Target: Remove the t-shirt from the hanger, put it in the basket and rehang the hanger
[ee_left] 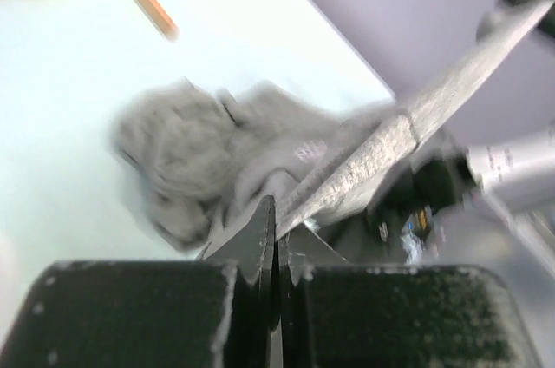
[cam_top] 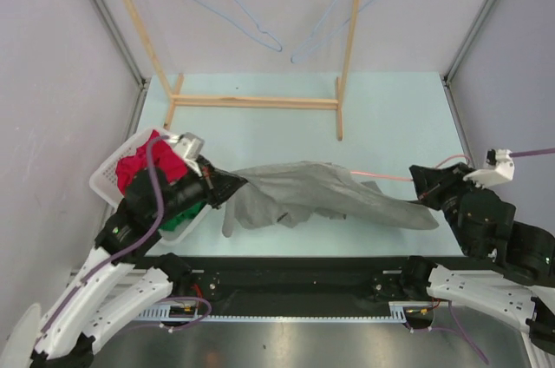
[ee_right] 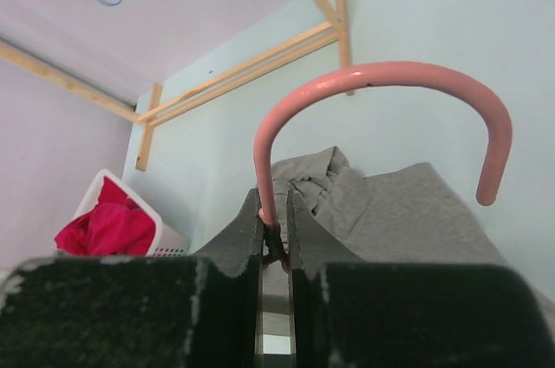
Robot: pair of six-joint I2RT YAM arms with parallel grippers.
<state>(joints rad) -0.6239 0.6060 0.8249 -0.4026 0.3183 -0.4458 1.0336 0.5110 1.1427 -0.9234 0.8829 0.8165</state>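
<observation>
A grey t-shirt [cam_top: 321, 193] hangs stretched above the table between my two grippers. A pink wire hanger [cam_top: 381, 176] sticks out of its right end. My left gripper [cam_top: 227, 187] is shut on the shirt's left edge; in the left wrist view [ee_left: 277, 233] a taut strip of the grey t-shirt [ee_left: 364, 168] runs out from the closed jaws. My right gripper [cam_top: 425, 193] is shut on the hanger. In the right wrist view [ee_right: 275, 216] the jaws clamp the stem of the pink hanger hook [ee_right: 381, 73], with the t-shirt [ee_right: 416, 212] beyond it.
A white basket [cam_top: 106, 179] with red and green cloth stands at the left, beside my left arm. A wooden rack [cam_top: 251, 101] stands at the back, with blue wire hangers [cam_top: 234, 3] hanging from it. Grey walls close in both sides.
</observation>
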